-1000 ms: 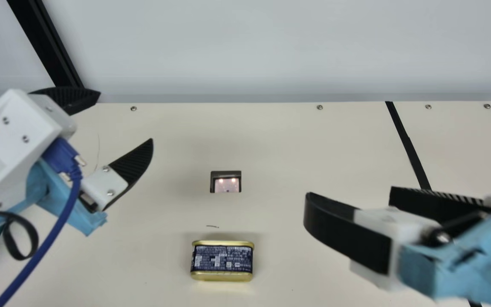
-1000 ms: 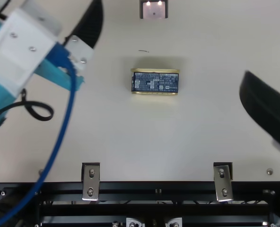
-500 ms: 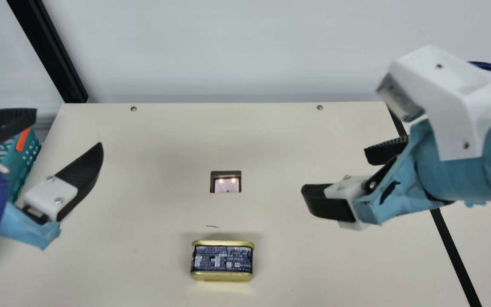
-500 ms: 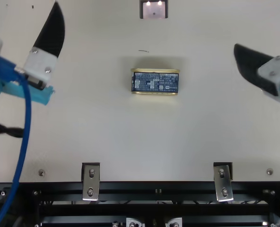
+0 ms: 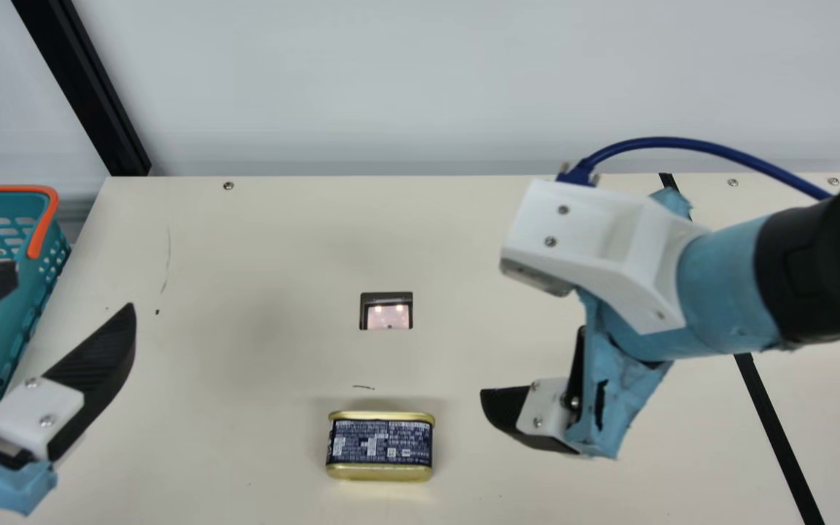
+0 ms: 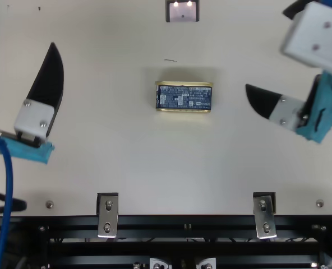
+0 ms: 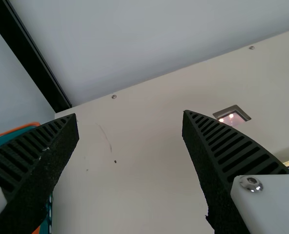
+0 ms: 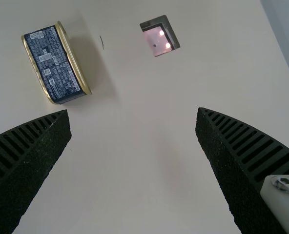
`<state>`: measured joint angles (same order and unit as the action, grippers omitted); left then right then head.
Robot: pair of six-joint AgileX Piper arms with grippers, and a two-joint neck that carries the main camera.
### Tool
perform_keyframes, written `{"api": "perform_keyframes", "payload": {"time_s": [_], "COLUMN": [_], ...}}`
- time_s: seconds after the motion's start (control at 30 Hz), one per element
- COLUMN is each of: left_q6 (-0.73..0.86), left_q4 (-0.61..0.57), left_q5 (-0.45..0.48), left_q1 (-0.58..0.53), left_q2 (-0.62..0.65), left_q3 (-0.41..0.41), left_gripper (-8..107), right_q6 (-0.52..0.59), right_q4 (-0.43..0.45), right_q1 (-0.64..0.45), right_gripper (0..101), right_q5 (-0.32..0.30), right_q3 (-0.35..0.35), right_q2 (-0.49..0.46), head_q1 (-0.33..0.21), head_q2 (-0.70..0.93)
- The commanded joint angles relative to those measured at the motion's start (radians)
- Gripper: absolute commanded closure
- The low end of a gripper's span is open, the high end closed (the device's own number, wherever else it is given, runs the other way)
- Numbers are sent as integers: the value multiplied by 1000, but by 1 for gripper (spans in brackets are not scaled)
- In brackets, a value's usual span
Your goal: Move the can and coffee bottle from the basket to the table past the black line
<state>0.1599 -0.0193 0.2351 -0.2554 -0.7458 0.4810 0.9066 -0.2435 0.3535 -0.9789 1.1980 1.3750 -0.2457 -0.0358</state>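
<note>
Gold edges and a dark blue label (image 6: 184, 97) mark the can (image 5: 380, 446), which lies on the bench (image 5: 245, 437) between the arms, short of the black line (image 5: 777, 437). The label bears rows of small pale print. Its long axis runs left to right in the main view, one short end toward the right gripper (image 8: 133, 110), clearly the nearer; those jaws, wide and empty, probably need turning to straddle the long sides. The left gripper (image 7: 130, 113), near the teal basket (image 5: 8, 189), also has wide, empty jaws.
</note>
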Motion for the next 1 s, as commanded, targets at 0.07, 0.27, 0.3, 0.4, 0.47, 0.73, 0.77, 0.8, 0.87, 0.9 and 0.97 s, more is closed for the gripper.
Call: {"api": "perform_keyframes", "payload": {"time_s": [0.07,0.27,0.3,0.4,0.47,0.73,0.77,0.8,0.87,0.9,0.97], "left_q6": [-78,-102,-102,-102,-102,-102,-102,-102,-102,-102,-102], "left_q4": [48,71,71,71,71,71,71,71,71,71,71], "left_q5": [39,58,58,58,58,58,58,58,58,58,58], "left_q1": [-1,-1,-1,-1,-1,-1,-1,-1,-1,-1,-1], "left_q2": [55,77,77,77,77,77,77,77,77,77,77], "left_q3": [-23,-33,-33,-33,-33,-33,-33,-33,-33,-33,-33], "left_gripper": [9,9,9,9,9,9,9,9,9,9,9], "right_q6": [-42,-121,-136,-180,-208,-288,-294,-299,-307,-311,-318], "right_q4": [32,96,109,147,172,219,221,223,226,229,236], "right_q1": [81,194,213,263,292,378,385,391,402,407,416], "right_gripper": [0,0,0,0,0,0,0,0,0,0,0], "right_q5": [27,76,85,106,116,117,116,115,110,107,104], "right_q3": [-10,-17,-18,-19,-19,-5,-1,2,9,14,20], "right_q2": [19,63,73,102,123,200,210,218,233,241,255], "head_q1": [-9,-9,-9,-9,-9,-9,-9,-9,-9,-9,-9], "head_q2": [0,0,0,0,0,0,0,0,0,0,0]}}
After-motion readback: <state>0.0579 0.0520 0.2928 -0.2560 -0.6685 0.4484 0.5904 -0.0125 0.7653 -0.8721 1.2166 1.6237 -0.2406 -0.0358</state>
